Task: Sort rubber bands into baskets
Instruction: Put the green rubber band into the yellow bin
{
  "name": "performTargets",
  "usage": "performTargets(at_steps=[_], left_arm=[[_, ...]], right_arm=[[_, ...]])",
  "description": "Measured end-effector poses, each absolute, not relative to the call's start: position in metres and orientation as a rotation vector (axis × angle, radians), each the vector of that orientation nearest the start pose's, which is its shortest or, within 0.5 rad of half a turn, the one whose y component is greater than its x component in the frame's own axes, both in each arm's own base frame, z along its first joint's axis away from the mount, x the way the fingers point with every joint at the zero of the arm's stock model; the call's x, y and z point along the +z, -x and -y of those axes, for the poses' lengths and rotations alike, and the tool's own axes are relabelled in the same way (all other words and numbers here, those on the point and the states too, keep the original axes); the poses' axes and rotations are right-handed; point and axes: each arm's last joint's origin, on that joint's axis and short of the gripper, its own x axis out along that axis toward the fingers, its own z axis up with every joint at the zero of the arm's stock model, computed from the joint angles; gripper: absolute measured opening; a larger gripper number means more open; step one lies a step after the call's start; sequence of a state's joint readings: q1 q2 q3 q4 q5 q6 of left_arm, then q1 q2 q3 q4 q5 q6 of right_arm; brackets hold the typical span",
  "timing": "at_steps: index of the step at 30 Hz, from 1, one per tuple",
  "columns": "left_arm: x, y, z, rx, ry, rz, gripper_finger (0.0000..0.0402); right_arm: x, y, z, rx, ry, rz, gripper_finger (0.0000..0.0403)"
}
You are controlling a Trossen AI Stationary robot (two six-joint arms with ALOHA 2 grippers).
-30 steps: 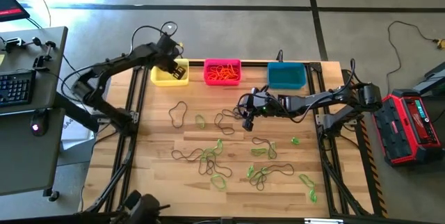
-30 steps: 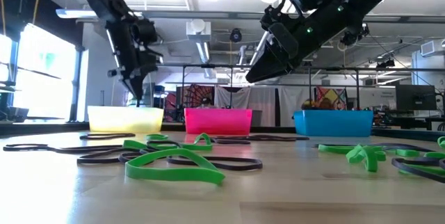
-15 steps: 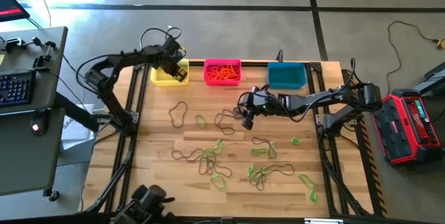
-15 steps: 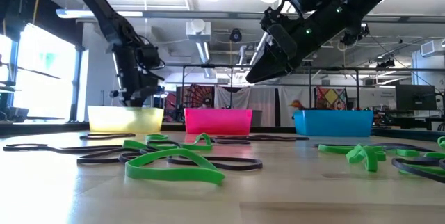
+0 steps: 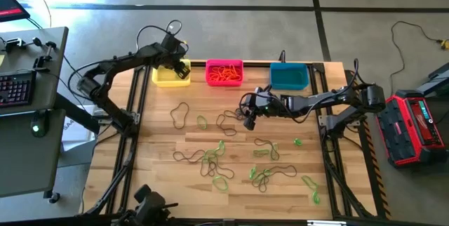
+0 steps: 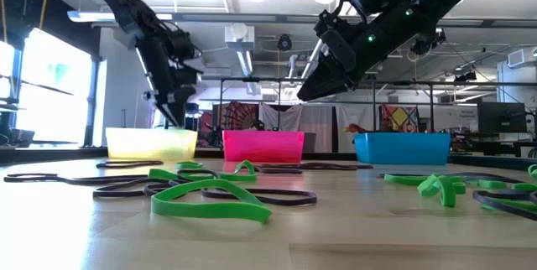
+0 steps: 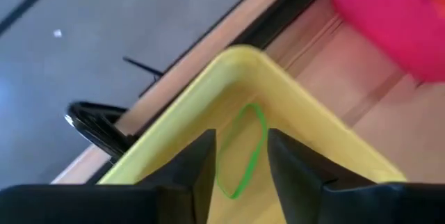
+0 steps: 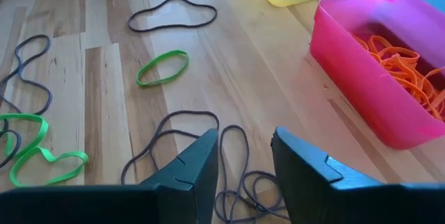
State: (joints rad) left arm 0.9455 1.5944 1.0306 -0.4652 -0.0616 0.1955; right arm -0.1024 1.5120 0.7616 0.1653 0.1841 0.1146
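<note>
My left gripper (image 5: 181,67) hangs over the yellow basket (image 5: 167,78) at the far left, fingers open. In the left wrist view a green rubber band (image 7: 245,151) shows inside the basket (image 7: 306,113), in the gap between the fingers and apart from both. My right gripper (image 5: 250,122) hovers open above the table's middle, over dark rubber bands (image 8: 229,147) lying flat on the wood. The pink basket (image 5: 224,73) holds orange bands (image 8: 396,64). The teal basket (image 5: 289,76) stands to its right.
Green and dark rubber bands (image 5: 210,159) lie scattered over the near half of the wooden table (image 5: 154,170); more lie at the near right (image 5: 265,175). The three baskets line the far edge. A desk with a keyboard (image 5: 17,89) stands beyond the left edge.
My left gripper has shifted a little over the yellow basket, dipping toward it and coming back, and its wrist has rolled somewhat. My right gripper has kept still above the dark bands.
</note>
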Motion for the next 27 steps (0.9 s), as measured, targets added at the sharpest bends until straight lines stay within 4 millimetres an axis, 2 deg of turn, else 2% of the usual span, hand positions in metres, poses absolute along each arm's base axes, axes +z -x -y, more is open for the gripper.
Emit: performTargets(at_steps=[5, 7, 11, 16, 22, 27], left_arm=[[0.221, -0.182, -0.248, 0.807, 0.263, -1.001, 0.0154], [0.227, -0.184, -0.241, 0.740, 0.248, -0.992, 0.0157], [0.237, -0.198, -0.214, 0.484, 0.210, -0.958, 0.0149], [0.249, -0.224, -0.170, 0.244, 0.075, -0.942, 0.0126], [0.242, -0.253, -0.119, 0.010, -0.046, -1.001, 0.0118], [0.227, -0.273, -0.089, -0.033, -0.120, -1.082, 0.0121]], right_arm=[[0.191, -0.303, 0.037, -0.314, -0.086, -0.570, 0.0126], [0.190, -0.302, 0.036, -0.313, -0.084, -0.573, 0.0126], [0.190, -0.302, 0.036, -0.314, -0.083, -0.574, 0.0126], [0.190, -0.302, 0.036, -0.312, -0.076, -0.575, 0.0126], [0.190, -0.302, 0.036, -0.312, -0.076, -0.577, 0.0126], [0.189, -0.302, 0.036, -0.313, -0.075, -0.590, 0.0126]])
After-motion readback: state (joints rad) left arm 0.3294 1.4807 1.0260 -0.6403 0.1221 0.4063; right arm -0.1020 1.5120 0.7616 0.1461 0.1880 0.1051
